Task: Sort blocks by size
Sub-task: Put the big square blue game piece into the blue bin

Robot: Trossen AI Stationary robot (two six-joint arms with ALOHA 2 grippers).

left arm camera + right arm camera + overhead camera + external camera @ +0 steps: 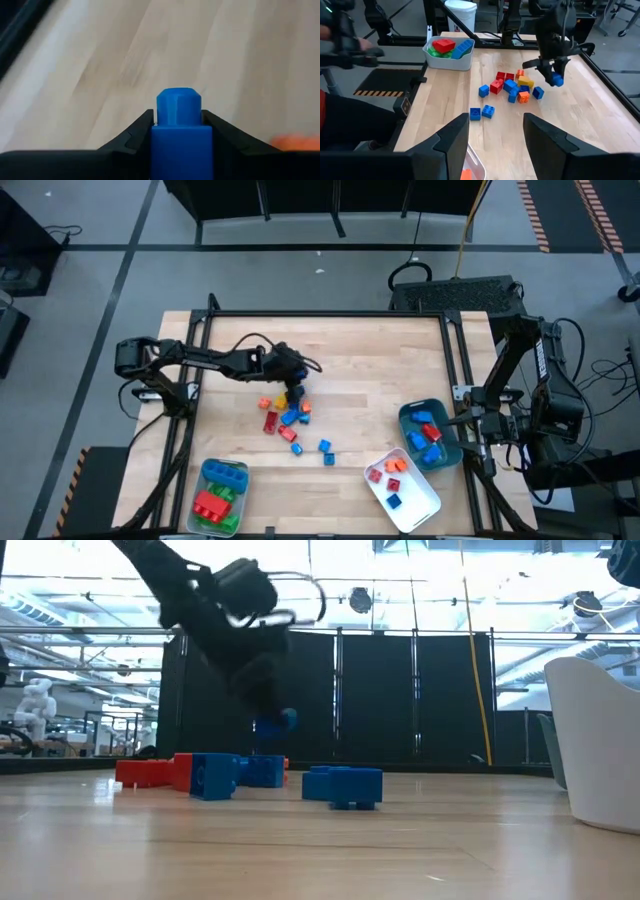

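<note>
The left gripper [294, 387] is closed on a small blue block [180, 131], holding it in the air just above the pile [288, 420] on the table [370, 360].

1. A light wooden table [360, 360] with a black metal frame [330, 314] along its edges, seen from directly above
2. A pale grey tray [208, 472] near the table's front left corner
3. A white tray [425, 498] near the front right, tilted at an angle
4. A teal tray [404, 420] just beside the white one, at the right edge
5. A grey floor around the table, with striped hazard tape [534, 215] at the far right
6. A yellow cable [468, 230] running across the floor behind the table
7. Black curtain panels [400, 700] behind the table in the level view
8. A white bin [460, 10] beyond the table's far end
</note>
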